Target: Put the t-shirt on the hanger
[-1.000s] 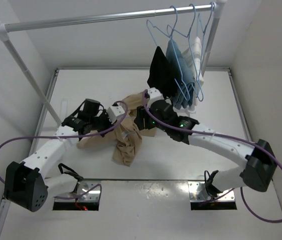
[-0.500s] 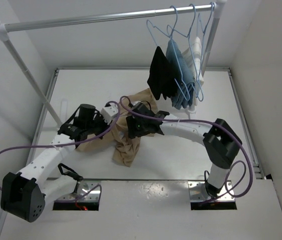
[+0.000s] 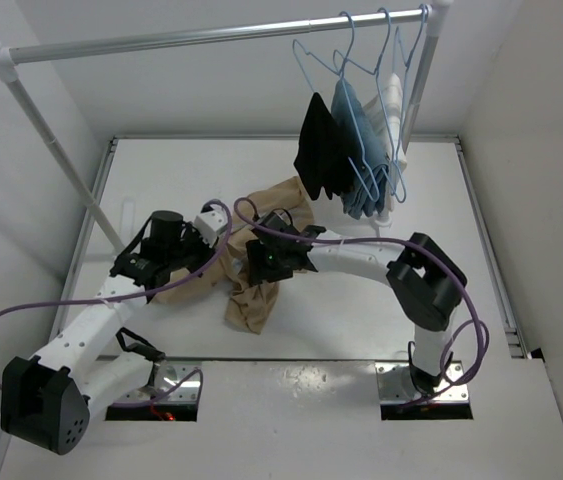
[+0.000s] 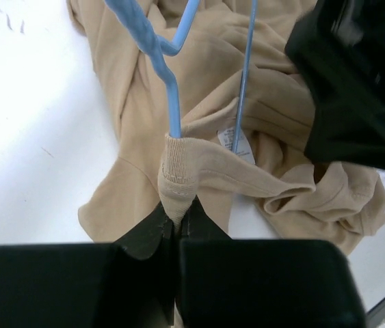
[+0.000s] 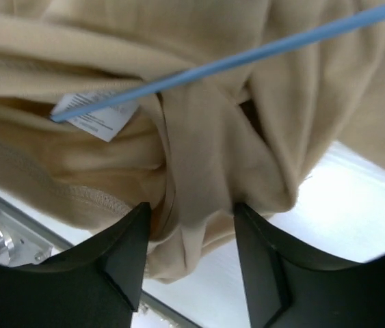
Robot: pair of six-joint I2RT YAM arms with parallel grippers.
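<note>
The tan t-shirt (image 3: pixel 261 285) lies crumpled on the white table at the centre. My left gripper (image 4: pixel 177 217) is shut on the ribbed collar of the t-shirt (image 4: pixel 178 171). The light-blue wire hanger (image 4: pixel 171 102) runs down into the collar just above the pinch. A white neck label (image 4: pixel 236 145) shows beside it. My right gripper (image 5: pixel 192 236) is open, its fingers (image 5: pixel 125 254) standing on either side of a bunched fold of the t-shirt (image 5: pixel 202 164). One hanger wire (image 5: pixel 247 58) crosses above, past the label (image 5: pixel 95 115). In the top view the left gripper (image 3: pixel 213 222) and the right gripper (image 3: pixel 259 262) are close together over the cloth.
A clothes rack rail (image 3: pixel 211 37) spans the back. A black garment (image 3: pixel 319 145), a blue garment (image 3: pixel 356 140) and a white garment (image 3: pixel 393 100) hang on blue hangers at its right end. The rack's slanted pole (image 3: pixel 61 160) runs along the left. Purple cables loop from both arms.
My right arm has folded and swung left, bringing its gripper onto the t-shirt next to the left gripper. My left gripper has shifted slightly left, still holding the collar.
</note>
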